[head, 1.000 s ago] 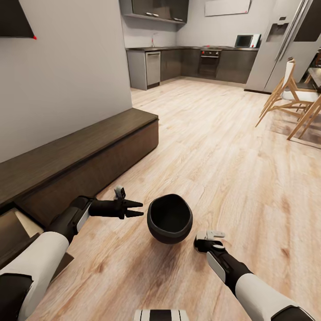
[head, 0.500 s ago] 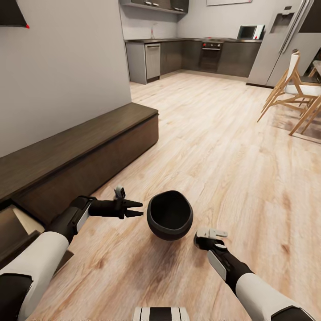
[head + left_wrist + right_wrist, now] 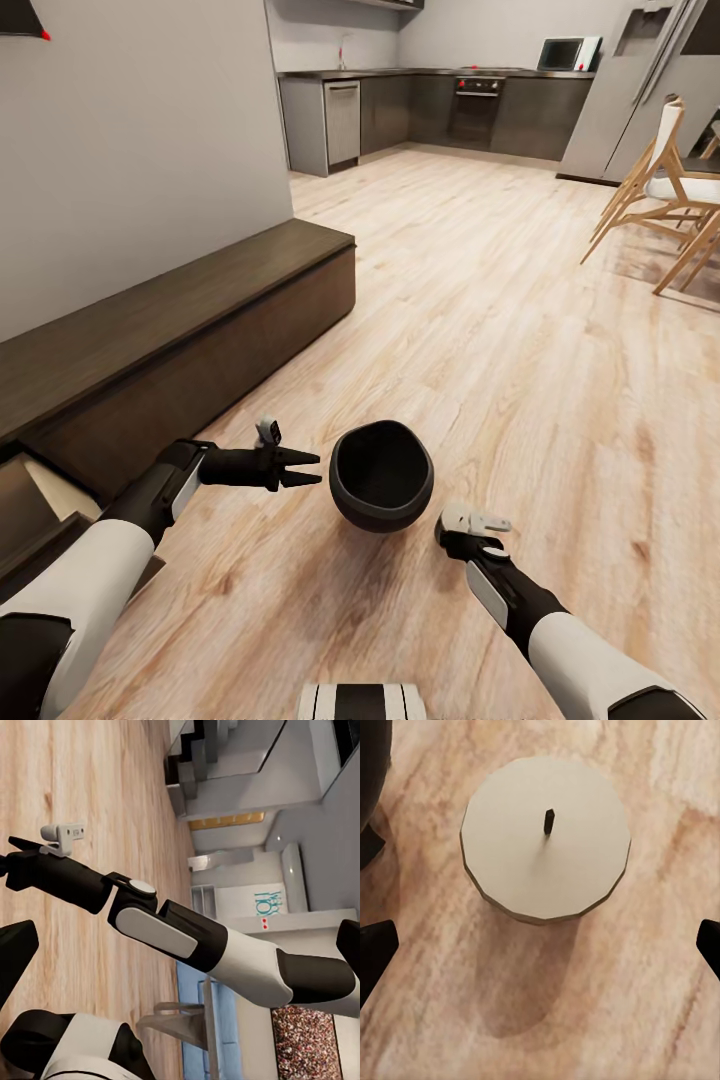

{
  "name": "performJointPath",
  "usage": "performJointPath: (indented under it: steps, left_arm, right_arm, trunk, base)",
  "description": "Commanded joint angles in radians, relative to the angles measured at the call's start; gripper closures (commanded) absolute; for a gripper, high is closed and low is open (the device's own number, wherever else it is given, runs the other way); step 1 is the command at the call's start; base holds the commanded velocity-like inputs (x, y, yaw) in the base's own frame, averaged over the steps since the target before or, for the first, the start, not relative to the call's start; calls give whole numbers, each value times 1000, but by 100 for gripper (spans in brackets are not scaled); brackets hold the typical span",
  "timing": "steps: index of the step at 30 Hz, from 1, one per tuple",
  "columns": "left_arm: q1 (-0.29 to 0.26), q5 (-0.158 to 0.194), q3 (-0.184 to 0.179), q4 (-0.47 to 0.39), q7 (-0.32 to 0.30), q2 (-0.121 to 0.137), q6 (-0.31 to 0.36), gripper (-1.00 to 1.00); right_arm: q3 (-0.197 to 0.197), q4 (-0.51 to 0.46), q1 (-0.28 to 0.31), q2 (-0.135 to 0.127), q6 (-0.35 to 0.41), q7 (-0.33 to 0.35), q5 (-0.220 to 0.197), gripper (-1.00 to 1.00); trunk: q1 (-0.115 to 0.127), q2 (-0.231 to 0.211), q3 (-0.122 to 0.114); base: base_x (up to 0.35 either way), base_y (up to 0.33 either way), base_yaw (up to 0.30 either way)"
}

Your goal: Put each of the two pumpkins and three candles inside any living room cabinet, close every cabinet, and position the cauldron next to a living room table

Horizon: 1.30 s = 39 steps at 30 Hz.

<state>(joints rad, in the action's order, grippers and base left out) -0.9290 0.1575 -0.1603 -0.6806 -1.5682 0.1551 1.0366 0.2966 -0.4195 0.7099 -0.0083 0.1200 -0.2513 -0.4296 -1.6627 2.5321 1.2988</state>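
Observation:
The black cauldron (image 3: 381, 489) sits on the wood floor between my two arms, mouth toward the camera; its dark edge (image 3: 370, 765) shows in the right wrist view. My left gripper (image 3: 312, 468) points at its side, a short gap away, open and empty. My right gripper (image 3: 458, 545) is open and points down over a beige candle (image 3: 546, 840) with a dark wick, standing upright on the floor beside the cauldron. The long dark brown cabinet (image 3: 200, 330) runs along the wall at left, with one front (image 3: 40, 505) open at its near end, showing a pale interior. No pumpkins are in view.
Wooden chairs (image 3: 665, 205) stand at the right. Grey kitchen cabinets (image 3: 450, 100) and a fridge (image 3: 640, 90) line the far end. A grey wall (image 3: 150, 150) rises behind the cabinet. Broad wood floor (image 3: 480, 300) stretches ahead.
The whole picture has shifted: kitchen, wall and cabinet sit higher in the frame, so the camera moved. Both arms and the cauldron keep their places in it.

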Motion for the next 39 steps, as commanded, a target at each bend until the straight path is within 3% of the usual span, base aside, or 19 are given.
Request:
performJointPath:
  steps: [1,7,39]
  left_arm:
    - [-1,5,-5,0,-3,1,11,-100]
    - [-1,5,-5,-3,-3,1,11,-100]
    - [-1,7,-4,-10,-3,1,11,-100]
  right_arm:
    - [7,-2,0,-1,6,-8,-5,-100]
    - [7,-1,0,0,6,-8,-5,-100]
    - [7,-1,0,4,6,-9,-2,-100]
  trunk:
    - [0,0,1]
    - [-2,1,16]
    - [-2,1,16]
  base:
    - [0,0,0]
    - [0,0,0]
    - [30,0,0]
